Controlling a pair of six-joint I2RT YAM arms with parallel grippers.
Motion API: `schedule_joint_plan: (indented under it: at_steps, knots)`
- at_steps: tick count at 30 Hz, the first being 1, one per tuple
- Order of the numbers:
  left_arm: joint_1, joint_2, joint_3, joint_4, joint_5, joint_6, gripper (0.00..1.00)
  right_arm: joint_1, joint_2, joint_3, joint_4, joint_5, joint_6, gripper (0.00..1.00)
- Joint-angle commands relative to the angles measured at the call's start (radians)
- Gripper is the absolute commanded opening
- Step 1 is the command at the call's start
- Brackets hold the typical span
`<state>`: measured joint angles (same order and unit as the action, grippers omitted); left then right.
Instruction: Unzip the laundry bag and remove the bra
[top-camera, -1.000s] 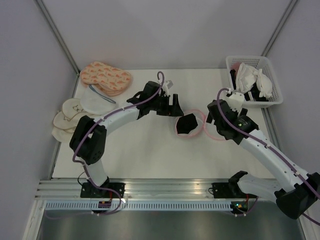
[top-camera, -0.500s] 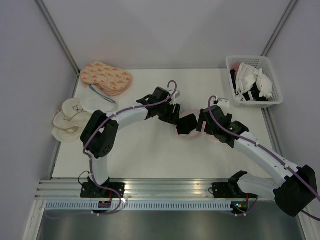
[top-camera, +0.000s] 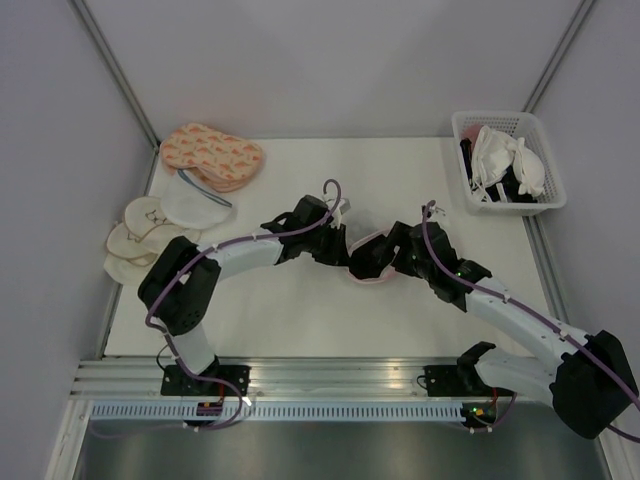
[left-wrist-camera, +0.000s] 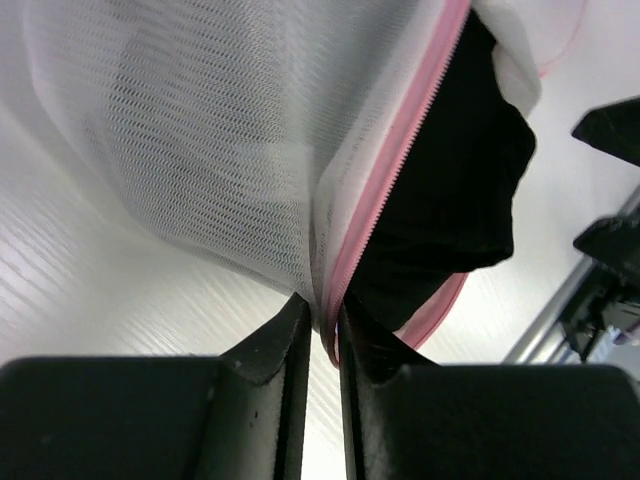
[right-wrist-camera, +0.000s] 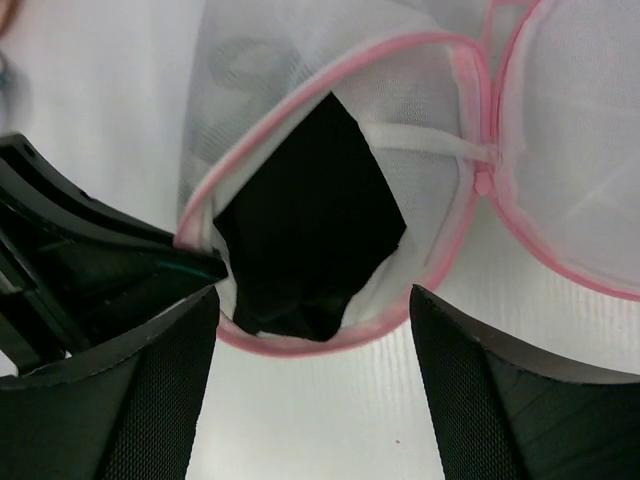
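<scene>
— The laundry bag (left-wrist-camera: 200, 130) is pinched at its pink zip rim by the left claw (left-wrist-camera: 322, 318), pressed almost together, probably so the mouth is held open and steady.

— And the bra (right-wrist-camera: 305, 220) is seen inside the unzipped bag, mid-desk (top-camera: 280, 310). The right claw (right-wrist-camera: 312, 300) is spread wide over the opening, with nothing gripped.

The laundry bag (right-wrist-camera: 262, 90) is white mesh with a pink zip rim, and the bra (right-wrist-camera: 305, 225) inside it is plain black. The flat pads (top-camera: 210, 155) are peach with an orange print, the round pads (top-camera: 135, 240) cream, the basket (top-camera: 497, 117) white lattice
</scene>
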<state>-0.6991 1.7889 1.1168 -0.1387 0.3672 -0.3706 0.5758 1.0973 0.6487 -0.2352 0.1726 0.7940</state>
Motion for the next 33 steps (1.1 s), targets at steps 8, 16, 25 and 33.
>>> schedule_joint_plan:
  at_steps: [8,16,25,33]
  knots:
    - [-0.069,-0.210,-0.205,0.320,0.007,-0.327,0.15,0.001,-0.036,-0.099,0.211,-0.074,0.218,0.72]
    - [-0.131,-0.241,-0.298,0.396,-0.027,-0.436,0.12,0.001,-0.020,-0.115,0.166,-0.079,0.257,0.71]
    - [-0.194,-0.224,-0.365,0.461,-0.080,-0.502,0.09,0.001,-0.129,-0.136,-0.042,-0.036,0.237,0.71]
    - [-0.221,-0.200,-0.348,0.481,-0.088,-0.530,0.09,0.001,-0.070,-0.216,0.071,-0.096,0.260,0.66]
